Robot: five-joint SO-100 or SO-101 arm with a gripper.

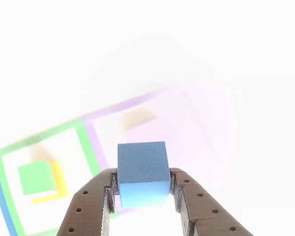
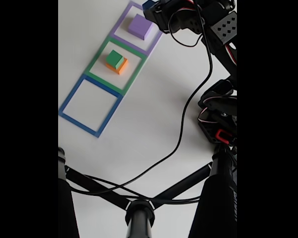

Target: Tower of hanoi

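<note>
In the other view, the flat green square outline (image 1: 86, 142) at the left frames the matte green block (image 1: 35, 178) sitting on the orange-yellow block (image 1: 59, 183). To the right, the dark ribbed end effector (image 1: 142, 192) pinches the small matte blue cube (image 1: 142, 173) between both fingers, lifted off the white table (image 1: 236, 59). The green block lies left of and below the cube — the likely next landing spot. In the fixed view the largest purple block (image 2: 141, 26) sits far, inside the purple outline (image 2: 120, 24).
</note>
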